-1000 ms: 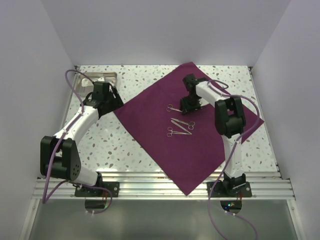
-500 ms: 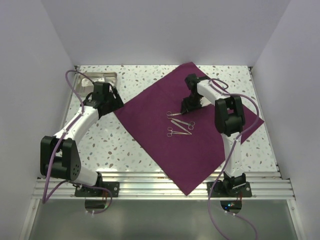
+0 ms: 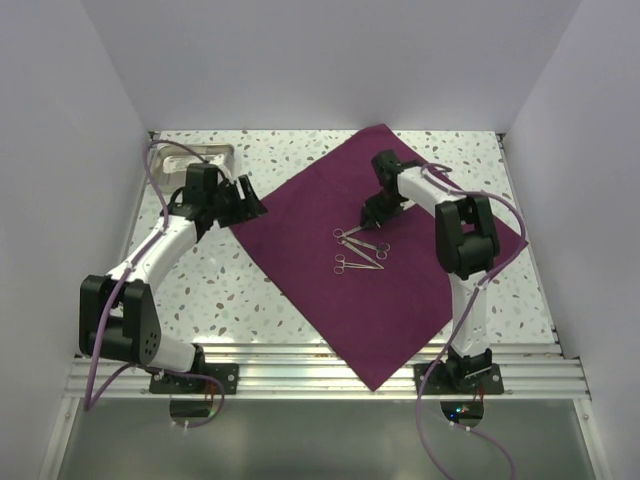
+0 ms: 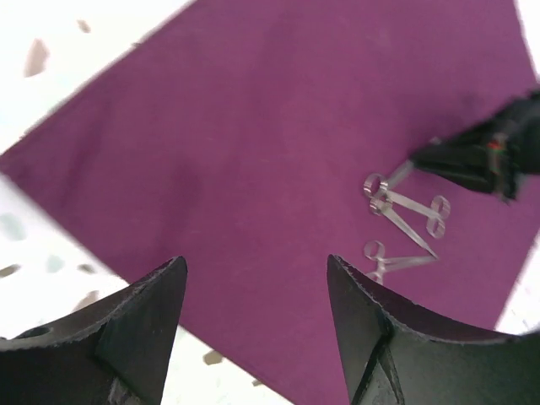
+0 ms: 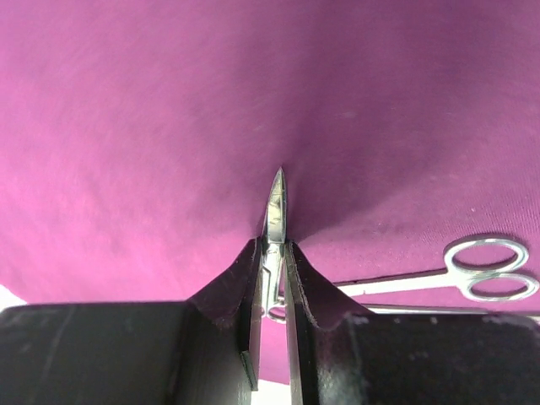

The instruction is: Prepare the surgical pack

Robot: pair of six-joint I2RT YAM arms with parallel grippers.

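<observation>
Right hand (image 3: 368,220) (image 5: 272,253): was clamped shut on the pointed end of ringed instrument (image 3: 348,234) (image 5: 275,198) (image 4: 392,175), fingers almost together. Had the steel tip poking out past the fingertips and lying just over surgical pack (image 3: 400,300) (image 5: 169,101) (image 4: 253,126), with the cloth smooth around it.

Surgical pack: lay unfolded as one flat maroon sheet, turned corner-on, over the middle and right of speckled worktop (image 3: 230,290). Reached its far corner close to the back wall and hung its near corner over the front rail.

Two other instruments (image 3: 362,255) (image 4: 413,215): rested on the cloth just near of the held one, crossing in a loose V; ring handles of one showed at right in the right wrist view.

Left hand (image 3: 250,200) (image 4: 255,266): stood wide open, held nothing, hovered over the left corner of the cloth.

Metal tray (image 3: 200,155): sat at far left, partly hidden by the left arm.
</observation>
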